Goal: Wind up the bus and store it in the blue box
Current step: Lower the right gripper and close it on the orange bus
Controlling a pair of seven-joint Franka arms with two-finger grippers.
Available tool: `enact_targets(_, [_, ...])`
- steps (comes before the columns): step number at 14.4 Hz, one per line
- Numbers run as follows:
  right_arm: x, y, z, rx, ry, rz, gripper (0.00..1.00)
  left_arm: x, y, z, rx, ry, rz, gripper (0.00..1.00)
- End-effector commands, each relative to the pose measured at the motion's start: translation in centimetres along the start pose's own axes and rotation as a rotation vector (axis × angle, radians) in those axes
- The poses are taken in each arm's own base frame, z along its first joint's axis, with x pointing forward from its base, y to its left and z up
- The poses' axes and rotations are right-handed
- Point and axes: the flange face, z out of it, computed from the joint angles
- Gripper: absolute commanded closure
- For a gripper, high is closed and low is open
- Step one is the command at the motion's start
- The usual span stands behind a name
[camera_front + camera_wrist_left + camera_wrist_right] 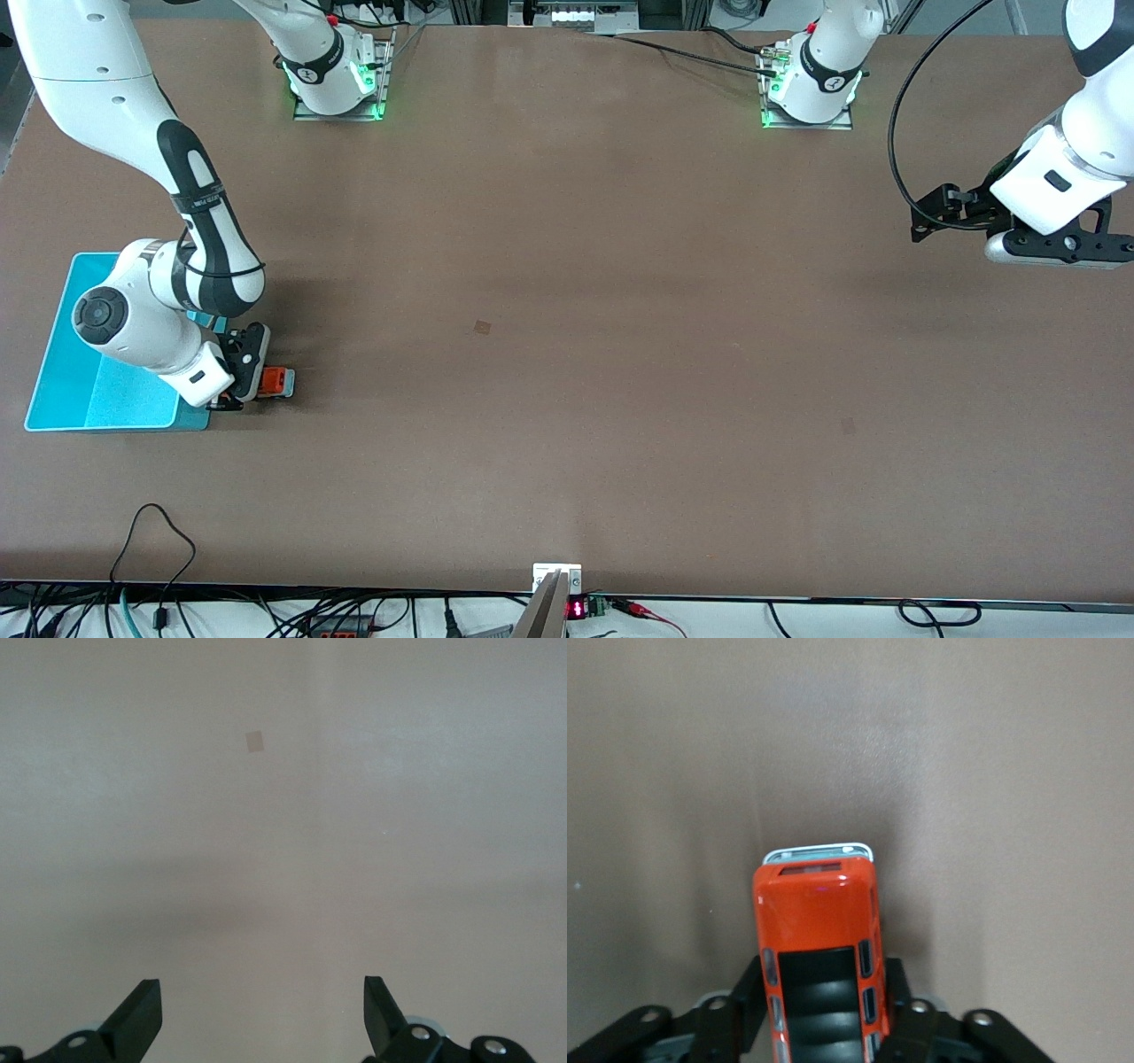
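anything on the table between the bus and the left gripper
Only bare table, apart from a small dark mark, as the front view shows. The bus sits beside the blue box; the left gripper waits at its own end.

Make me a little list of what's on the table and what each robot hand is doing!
bus: on the table, beside the blue box
blue box: at the right arm's end of the table, nothing seen inside
right gripper: down at the table, shut on the bus
left gripper: open, holding nothing, waiting above bare table at the left arm's end
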Motion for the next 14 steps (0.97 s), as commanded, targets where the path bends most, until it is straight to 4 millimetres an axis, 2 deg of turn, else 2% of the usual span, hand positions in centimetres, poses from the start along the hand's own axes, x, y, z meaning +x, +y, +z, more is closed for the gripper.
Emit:
enact_targets(1, [0.5,0.2,-0.2,-0.009,0.004,-0.022,0.96,0.5,0.3,-0.5,-0.003,0.007,-0.006,0.00])
enact_targets(4, [1.4,1.1,-1.5,-0.069,0.049,0.025,0.99,0.5,0.3,-0.6,-0.003,0.009,-0.006,0.00])
enact_targets(6, [2.8,1.5,-2.6,-0.087,0.135,0.115,1.00,0.5,0.3,-0.5,-0.003,0.007,-0.006,0.00])
enact_targets(10, [2.0,1.9,-3.9,-0.088,0.269,0.461,1.00,0.5,0.3,-0.5,-0.005,0.007,-0.006,0.00])
enact_targets(14, [1.3,2.3,-9.9,-0.080,0.275,0.653,1.00,0.5,0.3,-0.6,-0.005,0.009,-0.006,0.00])
